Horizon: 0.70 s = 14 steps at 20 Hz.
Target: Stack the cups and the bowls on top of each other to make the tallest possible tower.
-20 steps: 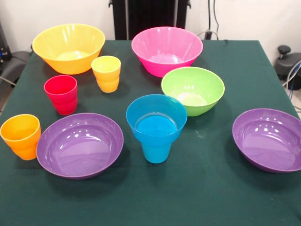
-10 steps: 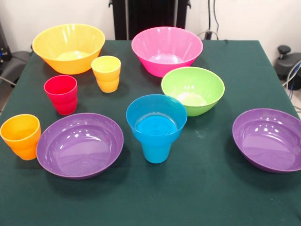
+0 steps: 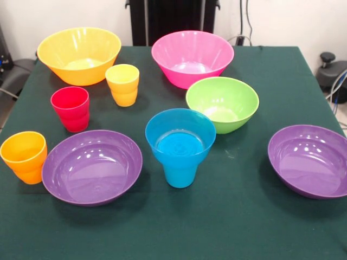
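A small blue bowl [image 3: 180, 132] rests on top of a blue cup [image 3: 180, 173] near the middle of the table, a two-piece tower. The red cup [image 3: 71, 108], yellow cup [image 3: 123, 84] and orange cup [image 3: 24, 156] stand upright on the left. Behind them sit the orange-yellow bowl [image 3: 79, 54] and the pink bowl [image 3: 192, 57]. Just right of the tower and slightly behind it is the lime green bowl [image 3: 223, 103]. One purple bowl [image 3: 92, 166] lies at the front left, the other purple bowl [image 3: 312, 160] at the right. No gripper shows in the front view.
A dark green cloth [image 3: 227, 216] covers the table. Behind its far edge stands a black pedestal [image 3: 172, 19]. Cables and dark equipment [image 3: 332, 70] sit off the right side.
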{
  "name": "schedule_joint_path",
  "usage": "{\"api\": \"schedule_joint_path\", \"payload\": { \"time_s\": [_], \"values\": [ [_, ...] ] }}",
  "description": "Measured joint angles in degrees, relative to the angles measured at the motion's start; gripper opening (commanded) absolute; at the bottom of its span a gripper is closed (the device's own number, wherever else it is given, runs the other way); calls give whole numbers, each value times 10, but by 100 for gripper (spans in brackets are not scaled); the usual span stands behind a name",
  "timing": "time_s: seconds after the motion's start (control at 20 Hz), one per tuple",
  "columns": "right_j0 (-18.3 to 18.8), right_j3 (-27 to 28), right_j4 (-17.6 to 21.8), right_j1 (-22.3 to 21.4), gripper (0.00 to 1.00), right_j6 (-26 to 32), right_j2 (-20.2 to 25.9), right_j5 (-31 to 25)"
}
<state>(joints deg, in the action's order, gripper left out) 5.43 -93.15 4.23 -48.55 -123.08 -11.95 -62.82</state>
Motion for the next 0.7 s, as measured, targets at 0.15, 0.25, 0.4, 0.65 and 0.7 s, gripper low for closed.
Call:
{"api": "schedule_joint_path", "payload": {
  "time_s": [0.15,0.25,0.4,0.65,0.7],
  "values": [
    [10,-25,15,-7,100,0,10,19],
    [17,-40,23,-10,100,0,17,29],
    [25,-55,29,-12,100,0,26,41],
    [44,-83,45,-14,100,0,40,82],
    [47,-86,48,-14,100,0,42,88]
  ]
}}
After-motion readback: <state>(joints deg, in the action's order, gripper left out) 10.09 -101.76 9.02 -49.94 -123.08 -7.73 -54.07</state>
